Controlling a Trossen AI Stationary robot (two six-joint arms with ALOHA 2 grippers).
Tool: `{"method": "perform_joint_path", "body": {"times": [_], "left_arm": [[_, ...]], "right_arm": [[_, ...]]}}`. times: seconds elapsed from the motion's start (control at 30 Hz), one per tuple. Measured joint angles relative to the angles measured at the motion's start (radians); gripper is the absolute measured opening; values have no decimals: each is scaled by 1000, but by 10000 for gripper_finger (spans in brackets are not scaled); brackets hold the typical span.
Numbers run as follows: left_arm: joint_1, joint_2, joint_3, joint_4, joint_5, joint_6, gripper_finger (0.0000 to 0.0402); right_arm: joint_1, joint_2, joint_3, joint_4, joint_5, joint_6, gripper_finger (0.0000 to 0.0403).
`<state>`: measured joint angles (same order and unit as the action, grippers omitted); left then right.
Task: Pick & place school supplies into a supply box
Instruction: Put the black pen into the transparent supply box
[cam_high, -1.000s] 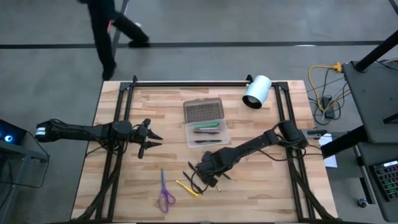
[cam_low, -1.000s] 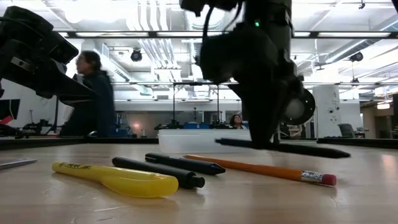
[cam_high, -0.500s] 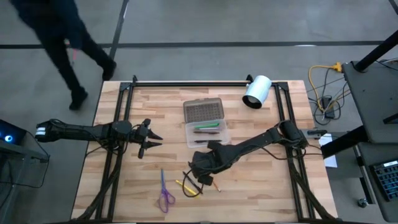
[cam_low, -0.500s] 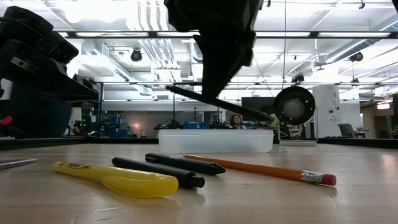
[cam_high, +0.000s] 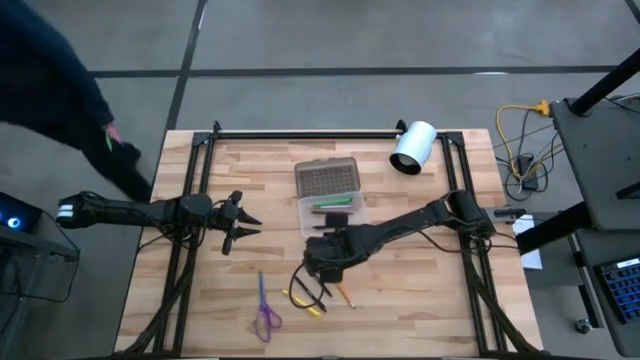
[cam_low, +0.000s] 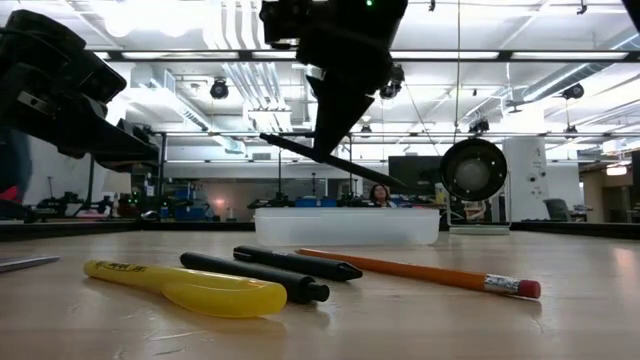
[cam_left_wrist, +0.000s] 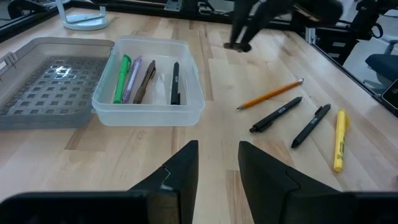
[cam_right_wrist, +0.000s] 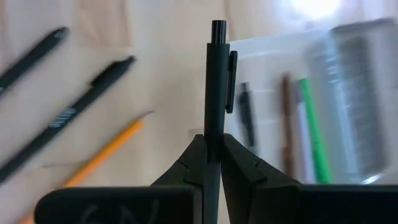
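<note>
While the left gripper (cam_high: 243, 222) waits out at the table's nine o'clock with its two dark fingers (cam_left_wrist: 180, 177) a small gap apart and nothing between them, the right gripper (cam_right_wrist: 211, 148) hangs above the middle of the wooden table (cam_high: 420, 300), just at the six o'clock edge of the small clear rectangular plastic supply box (cam_high: 333, 215). Its fingers are pinched tight on a slim black click pen (cam_right_wrist: 217, 81), which in the low view slants through the air above the box, clear of the wood. The box sits near the table's centre with its grey gridded lid (cam_high: 327, 178) lying open at its twelve o'clock side; inside lie a green pen (cam_left_wrist: 120, 79), a pale purple one, a brown one and a black one. Still on the wood toward six o'clock are an orange pencil (cam_left_wrist: 270, 94), two black pens (cam_left_wrist: 276, 114), a yellow marker (cam_left_wrist: 339, 140) and purple-handled scissors (cam_high: 265, 310). A white cylinder (cam_high: 412, 148) lies near one o'clock.
</note>
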<state>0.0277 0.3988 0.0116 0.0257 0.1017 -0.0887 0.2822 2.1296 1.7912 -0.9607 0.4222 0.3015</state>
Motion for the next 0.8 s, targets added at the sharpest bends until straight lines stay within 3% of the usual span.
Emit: {"method": "perform_joint_path", "body": {"times": [0.23,0.5,0.8], "left_arm": [[0,0,0,0,0,0,99],[0,0,0,0,0,0,99],[0,0,0,0,0,0,99]], "right_arm": [[-20,0,-14,0,158,-178,16],[-90,0,-107,16,218,-283,16],[-161,0,-166,56,205,-329,16]]}}
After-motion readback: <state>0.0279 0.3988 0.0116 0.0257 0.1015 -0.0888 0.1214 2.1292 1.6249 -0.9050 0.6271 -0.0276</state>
